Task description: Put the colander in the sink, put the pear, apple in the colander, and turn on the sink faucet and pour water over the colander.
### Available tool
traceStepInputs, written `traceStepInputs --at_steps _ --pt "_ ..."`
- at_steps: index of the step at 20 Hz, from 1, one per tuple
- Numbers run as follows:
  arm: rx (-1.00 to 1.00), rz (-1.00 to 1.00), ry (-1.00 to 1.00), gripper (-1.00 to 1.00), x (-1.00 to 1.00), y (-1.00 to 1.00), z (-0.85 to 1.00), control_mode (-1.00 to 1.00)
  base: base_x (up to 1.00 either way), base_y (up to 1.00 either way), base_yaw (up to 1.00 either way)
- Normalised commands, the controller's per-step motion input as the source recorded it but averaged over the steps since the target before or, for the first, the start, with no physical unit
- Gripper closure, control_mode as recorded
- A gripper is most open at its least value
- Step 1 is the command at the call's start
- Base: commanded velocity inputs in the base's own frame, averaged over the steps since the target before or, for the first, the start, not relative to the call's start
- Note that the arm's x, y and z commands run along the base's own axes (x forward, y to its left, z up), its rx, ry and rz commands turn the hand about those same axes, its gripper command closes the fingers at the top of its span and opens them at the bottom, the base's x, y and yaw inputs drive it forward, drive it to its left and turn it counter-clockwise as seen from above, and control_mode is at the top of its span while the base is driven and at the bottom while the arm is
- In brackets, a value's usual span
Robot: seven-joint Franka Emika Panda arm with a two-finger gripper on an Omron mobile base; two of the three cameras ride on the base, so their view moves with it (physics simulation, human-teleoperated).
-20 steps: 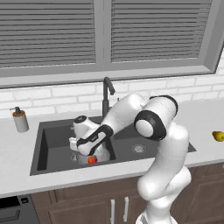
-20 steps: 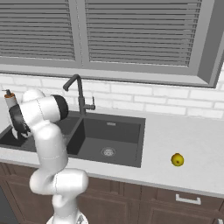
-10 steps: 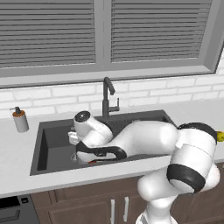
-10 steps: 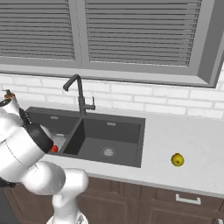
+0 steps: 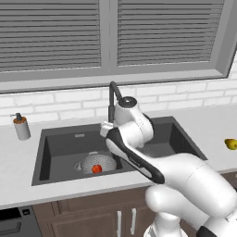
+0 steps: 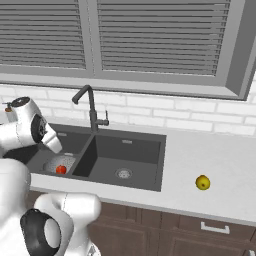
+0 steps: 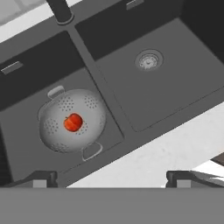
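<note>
We see the colander (image 7: 72,121) sitting in the left basin of the dark sink (image 7: 175,83), with the red apple (image 7: 73,122) resting inside it. Our end effector (image 7: 111,178) hangs above the sink's front edge, its fingers (image 7: 41,178) spread wide with nothing between them. The pear (image 6: 202,182) lies on the pale tabletop (image 6: 210,155), well to the right of the sink. The faucet (image 6: 90,107) stands behind the divider.
</note>
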Motion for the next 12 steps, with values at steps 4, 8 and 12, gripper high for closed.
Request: traceStepInputs --at_steps 4,8,12 --pt "0.01 0.03 0.00 -1.00 -0.61 -1.00 0.62 -1.00 0.00 0.00 0.00" --pt "0.00 0.02 0.00 -1.00 -0.51 -1.00 0.26 -1.00 0.00 0.00 0.00" --pt "0.00 0.00 0.01 -1.00 -0.22 -1.00 0.03 -1.00 0.00 0.00 0.00"
